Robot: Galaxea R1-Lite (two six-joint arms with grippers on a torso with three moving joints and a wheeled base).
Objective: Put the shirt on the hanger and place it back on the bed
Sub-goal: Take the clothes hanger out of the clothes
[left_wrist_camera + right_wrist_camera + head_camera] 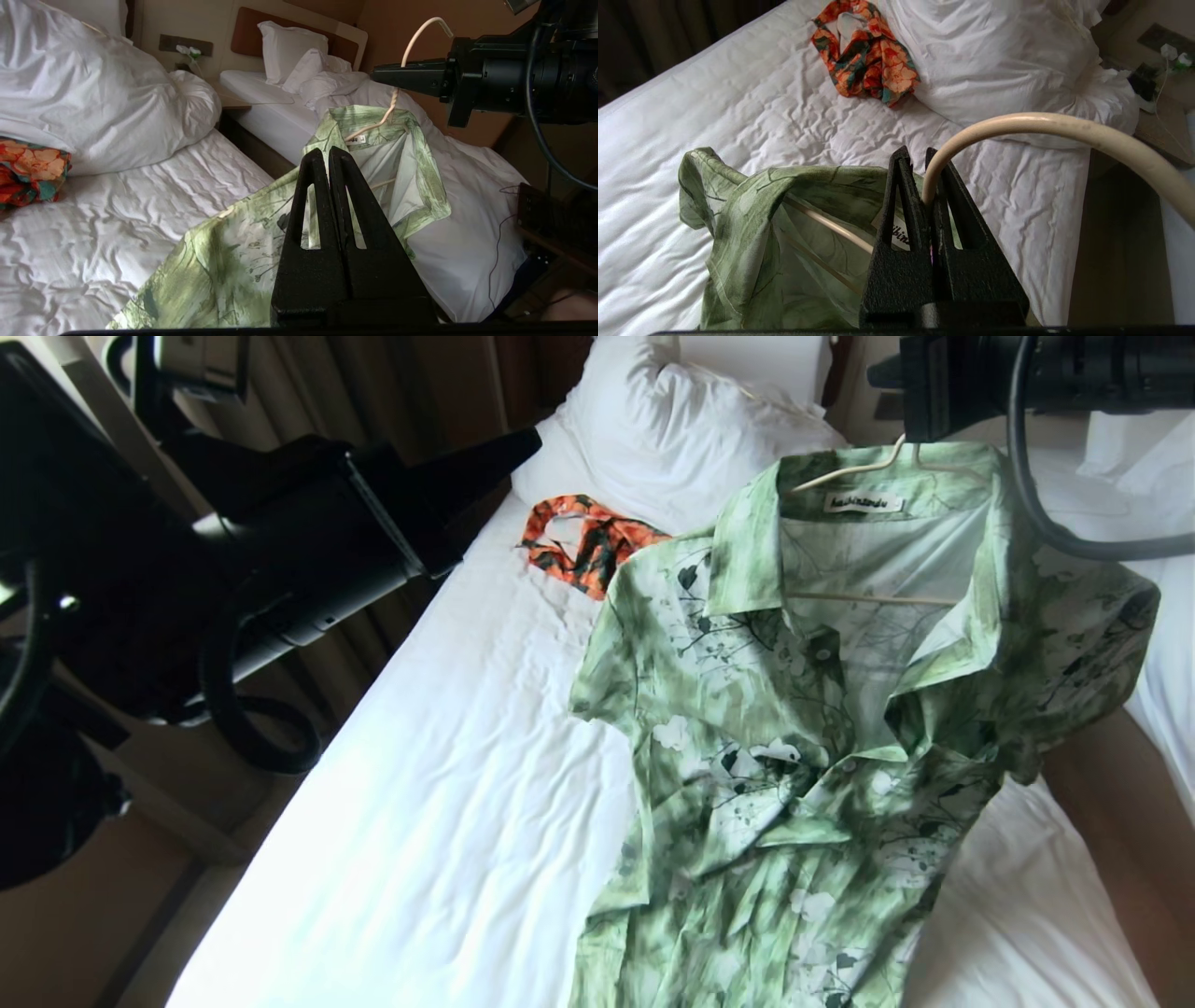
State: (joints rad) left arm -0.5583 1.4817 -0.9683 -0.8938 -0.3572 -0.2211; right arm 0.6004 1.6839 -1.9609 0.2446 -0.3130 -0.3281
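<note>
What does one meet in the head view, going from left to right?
Left arm → orange garment → shirt on the hanger, held up by the right gripper.

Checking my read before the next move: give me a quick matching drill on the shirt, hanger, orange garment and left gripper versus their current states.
1 shirt
2 hanger
3 orange garment
4 left gripper

A shut, holding nothing
B crumpled beside the pillow
C draped on the hanger
D pinched at its hook by the right gripper

Pairs: 1-C, 2-D, 3-B, 4-A
</note>
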